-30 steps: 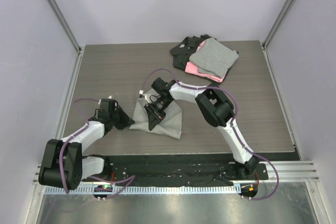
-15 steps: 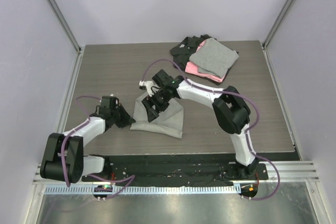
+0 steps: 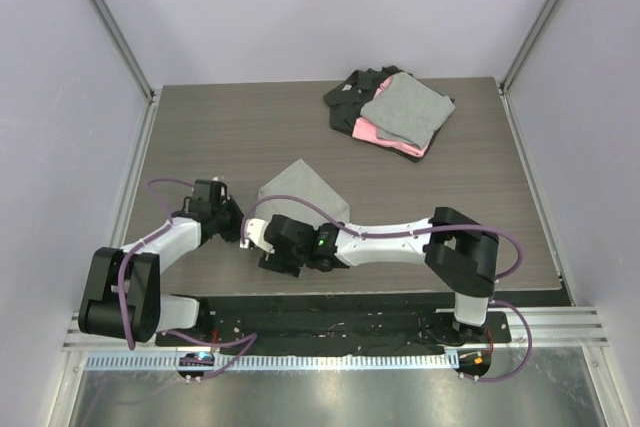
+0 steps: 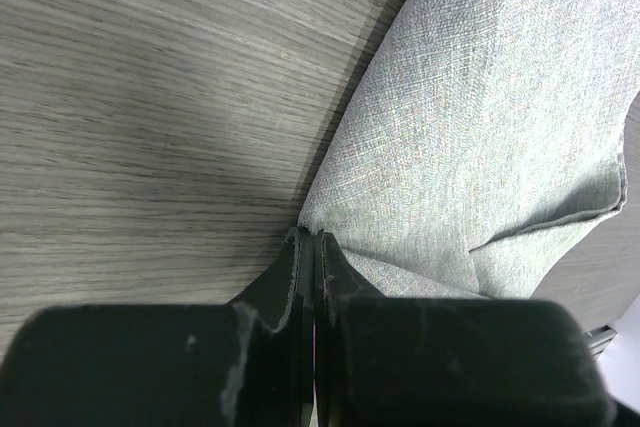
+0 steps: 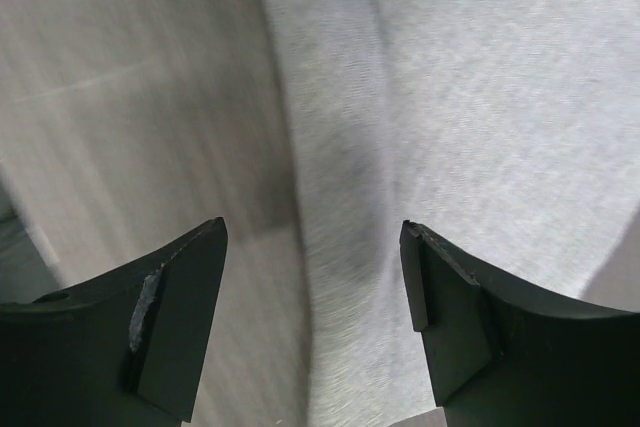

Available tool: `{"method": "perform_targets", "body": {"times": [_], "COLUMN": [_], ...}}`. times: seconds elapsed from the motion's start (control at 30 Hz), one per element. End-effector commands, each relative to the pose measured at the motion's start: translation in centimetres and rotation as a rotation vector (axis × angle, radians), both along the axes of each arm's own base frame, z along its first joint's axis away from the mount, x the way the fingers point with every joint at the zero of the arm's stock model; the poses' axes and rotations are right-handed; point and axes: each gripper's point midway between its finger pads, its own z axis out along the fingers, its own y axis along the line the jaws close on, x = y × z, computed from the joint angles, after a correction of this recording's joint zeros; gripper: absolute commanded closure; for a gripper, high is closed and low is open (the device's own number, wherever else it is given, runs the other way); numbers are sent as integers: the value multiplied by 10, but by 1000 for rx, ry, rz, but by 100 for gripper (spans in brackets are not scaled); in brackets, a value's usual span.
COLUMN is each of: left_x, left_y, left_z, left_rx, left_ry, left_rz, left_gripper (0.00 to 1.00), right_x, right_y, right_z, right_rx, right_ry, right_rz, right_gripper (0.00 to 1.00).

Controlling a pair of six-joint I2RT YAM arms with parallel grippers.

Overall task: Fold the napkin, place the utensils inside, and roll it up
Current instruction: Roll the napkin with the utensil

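Napkin (image 3: 300, 190) lay on the wooden table (image 3: 200, 137), one corner pinched in my tightly closed left gripper (image 4: 313, 247). My right gripper (image 5: 312, 257) hovered just above the cloth, jaws wide, holding nothing.

Left pincer (image 4: 306, 240) clamped tight, arm stretched low. Right pincer (image 5: 315, 239) gapes wide just beside it, forearm reaching across.

Grey-brown wood-grain tabletop (image 3: 220, 127) fills the centre, grain running 9 to 3 o'clock. Plain pale lilac-white wall panels (image 3: 330, 7) close it in at 9, 12 and 3 o'clock. Slim aluminium corner posts (image 3: 112, 27) rise at 11 and 1 o'clock. At 6 o'clock: black base plate (image 3: 340, 319), silver slotted rail (image 3: 560, 325), then brushed-metal shelf (image 3: 350, 397). Light even and diffuse; shadows soft.
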Motion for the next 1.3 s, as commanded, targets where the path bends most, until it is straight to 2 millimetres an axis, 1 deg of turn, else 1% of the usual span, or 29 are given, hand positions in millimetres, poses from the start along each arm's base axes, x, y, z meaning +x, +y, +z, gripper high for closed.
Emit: {"method": "perform_targets", "body": {"times": [0.0, 0.2, 0.27, 0.37, 0.5, 0.6, 0.63, 0.67, 0.73, 0.77, 0.83, 0.9, 0.93, 0.97, 1.03, 1.07, 1.1, 1.13, 1.17, 1.2, 1.23, 1.27], "left_x": [-7, -6, -6, -7, -7, -4, -4, -4, -2, -1, 2, 5, 6, 7, 12, 15, 18, 21, 22, 23, 23, 23], "left_y": [5, 7, 8, 8, 7, 7, 6, 5, 4, 4, 4, 3, 3, 3, 5, 7, 8, 10, 14, 18, 20, 22], "left_z": [-4, -3, -3, -4, -4, -3, -3, -3, -2, -1, 1, 2, 2, 3, 5, 7, 10, 15, 17, 19, 20, 26], "left_rx": [25, 29, 32, 34, 29, 26, 25, 21, 12, 10, 9, 10, 10, 11, 12, 18, 22, 28, 48, 60, 73, 82], "left_ry": [43, 44, 47, 51, 52, 46, 45, 42, 33, 29, 20, 17, 17, 11, 4, -1, -14, -33, -40, -50, -58, -79], "left_rz": [-10, -10, -9, -8, -13, -18, -19, -26, -28, -28, -32, -37, -36, -38, -31, -20, -16, -8, 4, 14, 22, 30], "left_gripper": [100, 100, 100, 100, 100, 100, 100, 100, 100, 100, 100, 100, 100, 99, 92, 80, 74, 67, 54, 48, 43, 34], "right_x": [33, 33, 31, 30, 27, 35, 38, 41, 44, 41, 37, 27, 24, 16, 10, 5, 1, -1, -4, -6, -9, -10], "right_y": [6, 2, 3, 0, -6, -5, -8, -9, -9, -9, -6, -7, -7, -7, -2, -7, 0, 1, -5, 1, 1, -2], "right_z": [13, -4, -5, -12, -26, -31, -37, -39, -43, -50, -52, -56, -57, -61, -60, -63, -60, -60, -63, -60, -60, -61], "right_rx": [19, -22, -16, -28, -71, -75, -98, -111, -131, -146, -135, -141, -138, -140, -122, -142, -112, -108, -131, -107, -95, -104], "right_ry": [-206, -226, -226, -227, -232, -274, -289, -300, -301, -285, -260, -200, -176, -116, -44, 7, 67, 106, 153, 211, 260, 299], "right_rz": [-70, -50, -44, -35, -22, -58, -74, -88, -96, -83, -67, -32, -22, 11, 19, 29, 32, 35, 30, 41, 33, 30], "right_gripper": [23, 25, 25, 27, 30, 39, 42, 50, 59, 65, 70, 76, 78, 79, 82, 82, 83, 84, 84, 84, 85, 85]}}
